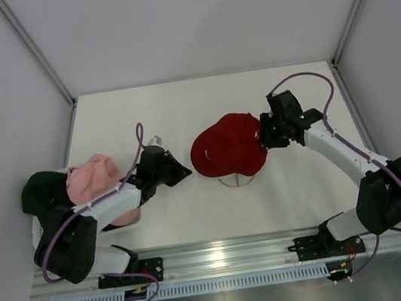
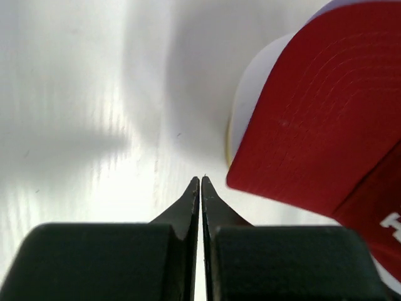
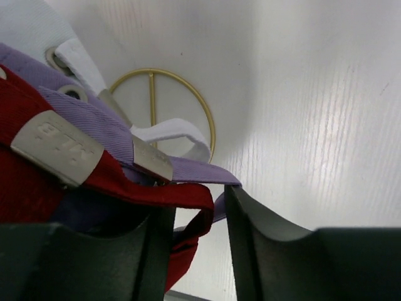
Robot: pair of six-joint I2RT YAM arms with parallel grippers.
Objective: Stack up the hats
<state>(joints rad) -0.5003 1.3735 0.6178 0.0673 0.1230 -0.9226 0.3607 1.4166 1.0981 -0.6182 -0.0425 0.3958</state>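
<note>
Two tools point(image 1: 186, 172) point(image 1: 262, 137) beside one red hat point(image 1: 226, 146)

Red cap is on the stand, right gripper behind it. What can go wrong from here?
1. The back strap of the red cap lies between the jaws of the open right gripper; retreating could snag it and drag the cap off the gold wire stand.
2. The shut left gripper sits close to the red brim; a swing might knock the cap askew.
3. The pink cap lies partly under the left arm, awkward to pick.

left gripper point(image 2: 200, 182) closed tight, right gripper point(image 3: 199, 210) with jaws parted, both arms angled inward
</note>
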